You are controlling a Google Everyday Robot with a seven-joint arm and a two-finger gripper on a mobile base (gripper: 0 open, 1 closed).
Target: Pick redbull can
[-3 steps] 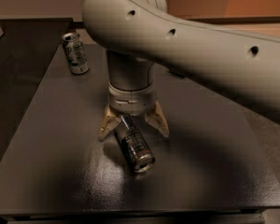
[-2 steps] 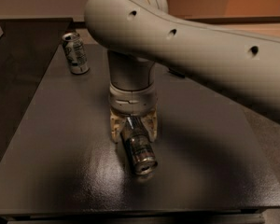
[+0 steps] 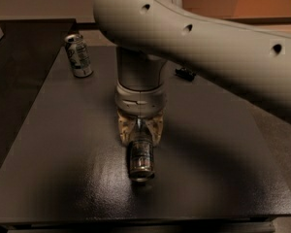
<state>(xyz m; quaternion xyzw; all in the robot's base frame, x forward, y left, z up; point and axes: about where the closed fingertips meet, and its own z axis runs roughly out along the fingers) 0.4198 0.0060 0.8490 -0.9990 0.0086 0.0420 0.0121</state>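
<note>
The redbull can [image 3: 141,159], slim, silver with dark panels, lies on its side on the dark table [image 3: 63,149], its rim end pointing toward the camera. My gripper [image 3: 140,130] hangs straight down over the table's middle, and its tan fingers [image 3: 124,129] are closed on the far end of the can. The big grey arm [image 3: 199,38] crosses the upper right of the view and hides what is behind it.
A white-and-green patterned can [image 3: 78,55] stands upright at the table's back left. A small dark object [image 3: 185,73] lies behind the arm at the back. The table's front edge [image 3: 136,217] is close below the can.
The fingers were spread wide around the can a second ago; they have since closed in on it. The can has turned to point more straight toward the camera.
</note>
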